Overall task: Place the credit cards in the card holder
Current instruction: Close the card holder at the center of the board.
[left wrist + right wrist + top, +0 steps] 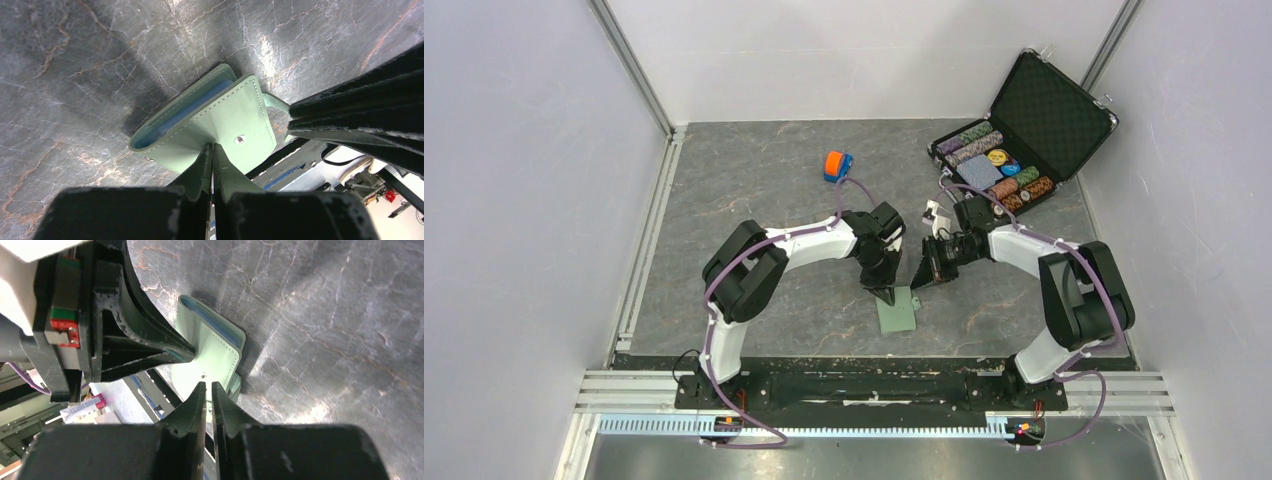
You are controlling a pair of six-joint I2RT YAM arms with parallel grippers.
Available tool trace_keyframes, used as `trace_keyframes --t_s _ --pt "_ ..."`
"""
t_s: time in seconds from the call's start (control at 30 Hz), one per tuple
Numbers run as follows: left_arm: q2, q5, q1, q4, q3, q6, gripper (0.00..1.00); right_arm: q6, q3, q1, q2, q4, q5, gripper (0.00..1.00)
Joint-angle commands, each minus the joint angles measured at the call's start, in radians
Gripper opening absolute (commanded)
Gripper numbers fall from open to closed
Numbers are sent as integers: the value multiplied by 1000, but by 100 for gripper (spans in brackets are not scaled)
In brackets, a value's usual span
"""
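The sage-green card holder (896,312) lies on the grey table near the front edge, between the two arms. In the left wrist view the card holder (220,117) has its top flap with the snap button slightly raised, and pale blue shows inside. My left gripper (212,148) is shut, with its tips pressed against that flap; it also shows in the top view (887,294). My right gripper (208,385) is shut just above the holder (212,347), beside the left fingers (150,347). I see nothing between its fingers. No credit cards are in view.
An open black chip case (1024,125) with poker chips stands at the back right. An orange-and-blue tape dispenser (837,165) sits at the back centre. A small pale object (934,212) lies half hidden behind the right arm. The black base rail (874,385) runs along the front.
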Motion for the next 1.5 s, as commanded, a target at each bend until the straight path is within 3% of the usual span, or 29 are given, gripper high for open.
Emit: trace_keyframes --t_s 0.0,0.3,0.47,0.67,1.0,1.37,1.47 --pt "15 -43 -14 -21 22 63 7 7 24 -1 53 88 -90 8" --pt "-95 71 -6 197 -57 -52 39 8 -11 3 138 126 -45 2" --pt "-106 181 11 344 -122 -159 46 28 -27 4 138 137 -18 1" --pt "-84 191 11 324 -103 -164 46 35 -31 4 136 137 -1 0" --pt "-55 189 11 302 -86 -157 33 49 -24 3 125 136 3 0" --pt "-27 207 9 312 -65 -157 32 52 -21 4 123 137 -2 0" --pt "-20 217 9 325 -62 -165 22 50 -22 4 123 137 -4 0"
